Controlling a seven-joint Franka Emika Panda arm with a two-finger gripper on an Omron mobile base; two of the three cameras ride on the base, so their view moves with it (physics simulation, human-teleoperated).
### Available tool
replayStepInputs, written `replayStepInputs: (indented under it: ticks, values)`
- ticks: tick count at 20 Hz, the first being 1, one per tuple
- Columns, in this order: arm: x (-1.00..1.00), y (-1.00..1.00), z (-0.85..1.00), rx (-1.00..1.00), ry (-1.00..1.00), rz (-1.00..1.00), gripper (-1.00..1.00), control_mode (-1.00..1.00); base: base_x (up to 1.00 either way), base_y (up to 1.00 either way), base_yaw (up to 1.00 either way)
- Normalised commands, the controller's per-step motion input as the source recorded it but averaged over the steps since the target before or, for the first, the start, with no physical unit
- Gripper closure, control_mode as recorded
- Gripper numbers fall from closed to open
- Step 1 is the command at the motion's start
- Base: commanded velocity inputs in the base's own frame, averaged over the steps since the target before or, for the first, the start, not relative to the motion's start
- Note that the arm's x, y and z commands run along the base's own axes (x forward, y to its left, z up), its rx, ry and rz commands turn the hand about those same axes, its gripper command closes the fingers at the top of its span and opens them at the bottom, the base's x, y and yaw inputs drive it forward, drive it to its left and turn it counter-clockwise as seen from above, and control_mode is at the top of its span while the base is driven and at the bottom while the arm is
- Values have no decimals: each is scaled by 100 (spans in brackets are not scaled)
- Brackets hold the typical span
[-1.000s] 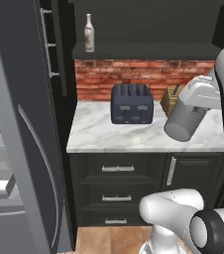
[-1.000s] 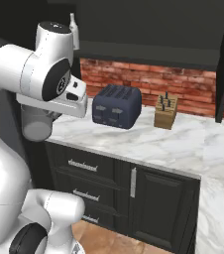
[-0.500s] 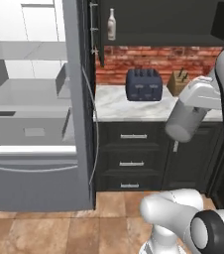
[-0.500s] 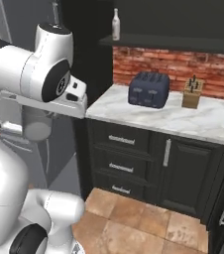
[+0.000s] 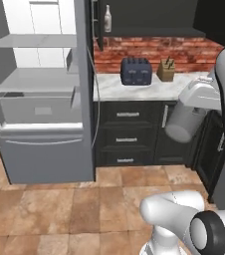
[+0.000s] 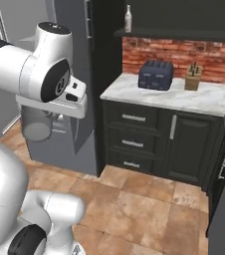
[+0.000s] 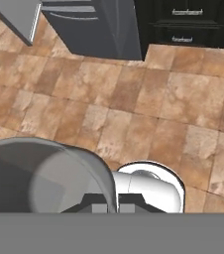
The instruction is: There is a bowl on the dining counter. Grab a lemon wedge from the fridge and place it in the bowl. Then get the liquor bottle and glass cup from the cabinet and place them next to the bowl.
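At the left of the left base view you have the fridge (image 5: pixel 45 124) standing open, its shelves and drawer on show. Just right of it a bottle (image 5: pixel 107 19) stands on a high dark shelf. Below, a dark toaster (image 5: pixel 136 71) and a knife block (image 5: pixel 166 69) sit apart on the marble counter (image 5: pixel 114 90) above black drawers. Further right, the glass cup (image 5: pixel 184 122) hangs under your hand in front of the cabinets, above the tiled floor (image 5: pixel 59 209). In the hand view your gripper (image 7: pixel 113 203) is pinched almost fully together on the cup's rim, which runs down between the two tips.
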Motion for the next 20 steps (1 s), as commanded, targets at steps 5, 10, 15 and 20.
replayStepInputs:
  ticks: [5, 10, 15, 20]
  values:
    - [0, 0, 0, 0, 0, 0, 100, 100, -100, 0, -13]
    - [0, 0, 0, 0, 0, 0, 100, 100, -100, 0, -14]
    - [0, 0, 0, 0, 0, 0, 100, 100, -100, 0, -17]
    - [0, 0, 0, 0, 0, 0, 100, 100, -100, -8, -18]
